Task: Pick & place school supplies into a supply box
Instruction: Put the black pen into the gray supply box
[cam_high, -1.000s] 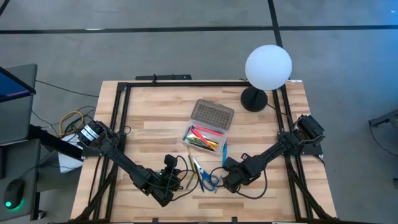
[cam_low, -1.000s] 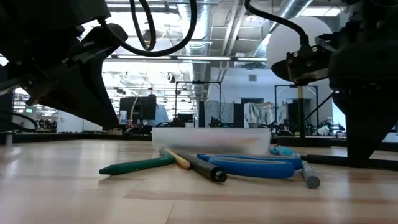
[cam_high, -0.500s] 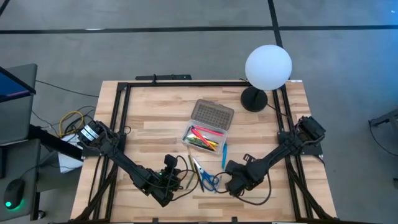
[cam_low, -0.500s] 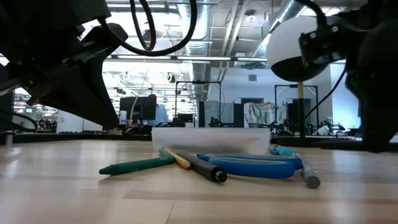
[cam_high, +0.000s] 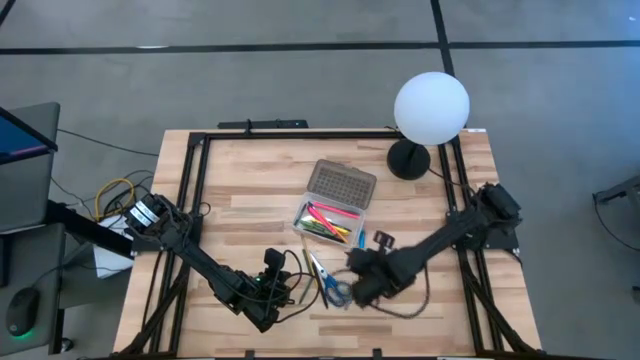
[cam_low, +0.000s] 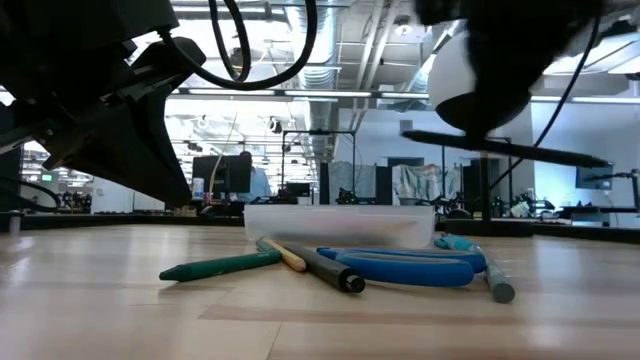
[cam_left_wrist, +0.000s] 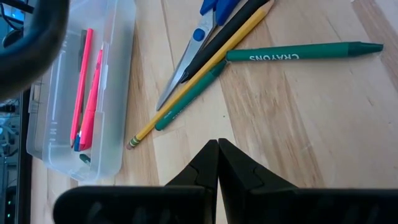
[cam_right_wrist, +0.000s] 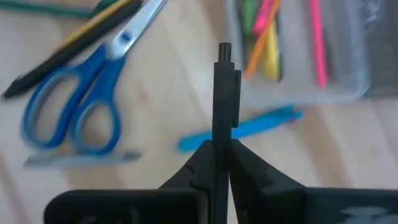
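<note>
Right gripper (cam_right_wrist: 222, 146): fingers clenched on a black pen (cam_right_wrist: 224, 93), which stands straight out past the tips. Carried above the table, over the blue pen (cam_right_wrist: 245, 127) and beside the scissors (cam_right_wrist: 74, 102), it points toward the box (cam_right_wrist: 292, 56). This looks like a transfer grip: a pinch nearer the middle, the shaft sticking out on both sides, ready to be lowered into the tray.

Left gripper (cam_left_wrist: 218, 163): fingers pressed together, holding nothing. It waits low at the table's front, just short of the loose pile.

Loose supplies: green crayon (cam_left_wrist: 301, 52), yellow pencil (cam_left_wrist: 199, 81) and a second green stick (cam_left_wrist: 186, 96) lie crossed on the wood, fanned beside the scissors.

Box (cam_high: 330, 212): at mid-table, lid (cam_high: 341, 184) laid open on the far side, pink, yellow and green pens already inside.

Room: the near wall is low and the space above is open. The lamp (cam_high: 430, 108) stands well apart at the far right corner. The pile lies between the two grippers, so the approach from the front is crowded.
</note>
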